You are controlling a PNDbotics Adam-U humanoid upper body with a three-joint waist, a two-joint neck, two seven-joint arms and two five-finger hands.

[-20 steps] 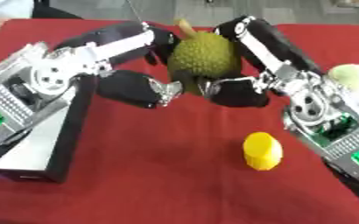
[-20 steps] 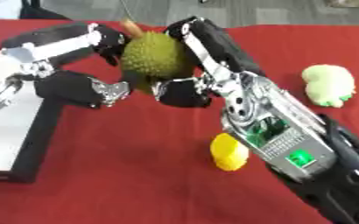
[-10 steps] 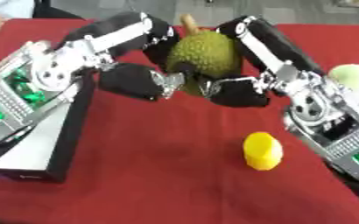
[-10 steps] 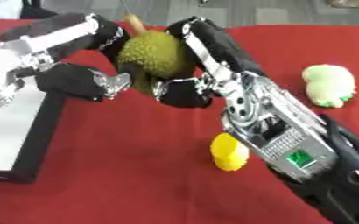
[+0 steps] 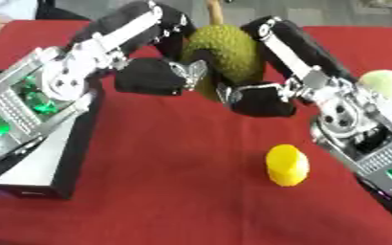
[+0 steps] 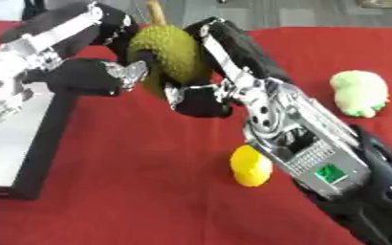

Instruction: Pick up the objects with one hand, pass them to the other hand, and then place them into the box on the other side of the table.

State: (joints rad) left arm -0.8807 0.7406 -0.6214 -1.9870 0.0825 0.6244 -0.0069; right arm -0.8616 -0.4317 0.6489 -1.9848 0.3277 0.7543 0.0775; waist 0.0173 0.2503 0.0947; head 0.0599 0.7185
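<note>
A green spiky fruit [image 5: 229, 51] with a brown stem hangs above the red table [image 5: 174, 191], held between both hands. My left hand [image 5: 149, 76] comes in from the left, its fingers curled over the fruit's upper left and its thumb against the lower side. From the right, my right hand [image 5: 262, 98] wraps the fruit, fingers over the top and thumb underneath. A small yellow flat-topped object lies on the cloth below the right hand. A pale green lumpy object [image 6: 360, 92] lies at the right edge.
A black box [image 5: 81, 139] with a pale floor stands along the left edge, partly under my left forearm. Bare red cloth stretches between the box and the yellow object and toward the front.
My left hand has moved up and right, closing onto the green fruit's left side. The right hand and fruit have stayed nearly in place.
</note>
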